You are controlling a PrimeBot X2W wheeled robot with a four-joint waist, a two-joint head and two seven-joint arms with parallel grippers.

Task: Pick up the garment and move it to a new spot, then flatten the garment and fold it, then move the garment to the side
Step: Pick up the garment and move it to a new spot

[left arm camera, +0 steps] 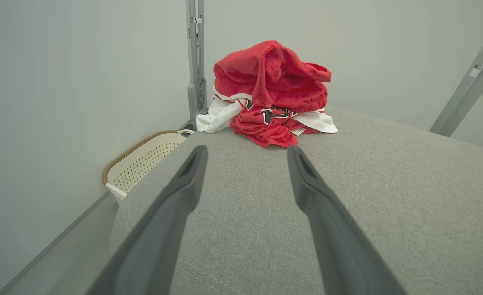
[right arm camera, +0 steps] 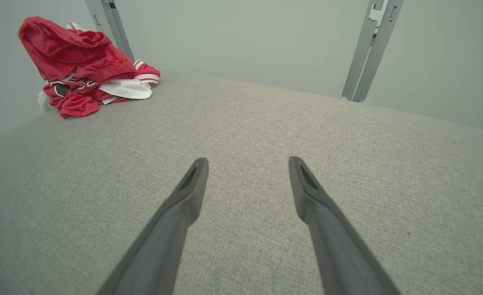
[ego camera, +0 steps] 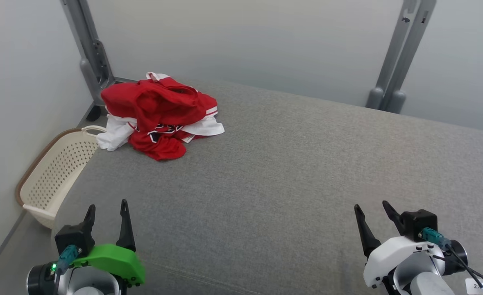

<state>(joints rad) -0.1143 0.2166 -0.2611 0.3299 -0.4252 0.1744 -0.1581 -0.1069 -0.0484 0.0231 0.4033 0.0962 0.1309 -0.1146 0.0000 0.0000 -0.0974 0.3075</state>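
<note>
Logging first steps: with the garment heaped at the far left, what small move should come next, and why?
Probably reach the left end effector forward toward the garment. It is open, empty and nearer the heap than the right end effector, and the garment lies bunched at the far left corner of the cushion.

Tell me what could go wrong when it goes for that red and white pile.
The garment is crumpled in layers, so the open left hand may pinch just the top fold and drag the rest. It also lies at the far left edge of the grey surface, above the basket; a nudge might tip it off.
</note>
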